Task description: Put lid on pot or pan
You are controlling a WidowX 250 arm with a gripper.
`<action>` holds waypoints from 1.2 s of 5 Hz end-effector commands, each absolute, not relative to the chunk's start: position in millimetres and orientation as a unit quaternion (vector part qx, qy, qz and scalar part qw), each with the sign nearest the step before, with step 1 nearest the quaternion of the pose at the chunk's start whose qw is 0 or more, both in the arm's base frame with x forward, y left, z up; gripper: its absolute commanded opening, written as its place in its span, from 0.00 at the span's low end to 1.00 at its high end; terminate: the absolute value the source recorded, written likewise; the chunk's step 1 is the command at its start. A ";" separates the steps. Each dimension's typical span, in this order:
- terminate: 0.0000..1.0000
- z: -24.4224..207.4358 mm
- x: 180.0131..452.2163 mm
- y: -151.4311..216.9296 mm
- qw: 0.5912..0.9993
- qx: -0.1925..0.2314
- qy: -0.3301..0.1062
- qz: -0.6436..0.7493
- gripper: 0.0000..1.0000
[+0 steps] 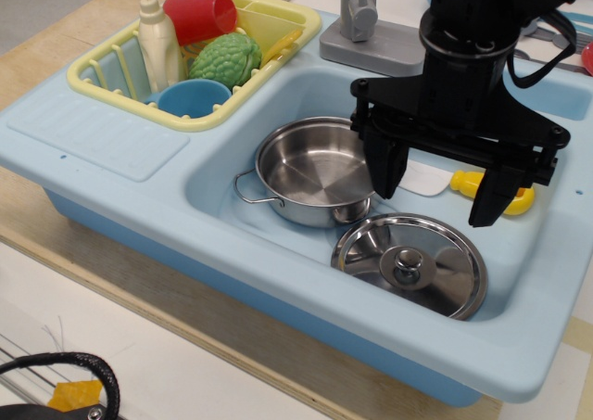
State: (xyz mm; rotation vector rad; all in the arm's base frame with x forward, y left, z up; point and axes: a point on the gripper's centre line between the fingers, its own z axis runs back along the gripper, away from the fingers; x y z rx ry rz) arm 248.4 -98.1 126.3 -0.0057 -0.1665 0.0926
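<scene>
The lid [410,262], a shiny steel disc with a small central knob, lies flat in the sink basin at the front right. The pot [310,171], shallow shiny steel with thin wire loop handles, stands open and empty just left of and behind the lid, its rim touching or nearly touching the lid's edge. My black gripper [437,196] hangs above the basin, over the far edge of the lid and the pot's right side. Its two fingers are spread wide apart and hold nothing.
The light blue toy sink [278,281] has a yellow dish rack [120,91] at back left holding a white bottle, red cup, green vegetable and blue cup [193,96]. A grey faucet [359,12] stands behind. A toy knife with a yellow handle [468,184] and white blade lies under the gripper.
</scene>
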 end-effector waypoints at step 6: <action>0.00 76.8 253.3 -83.4 0.994 -0.028 -0.092 0.057 1.00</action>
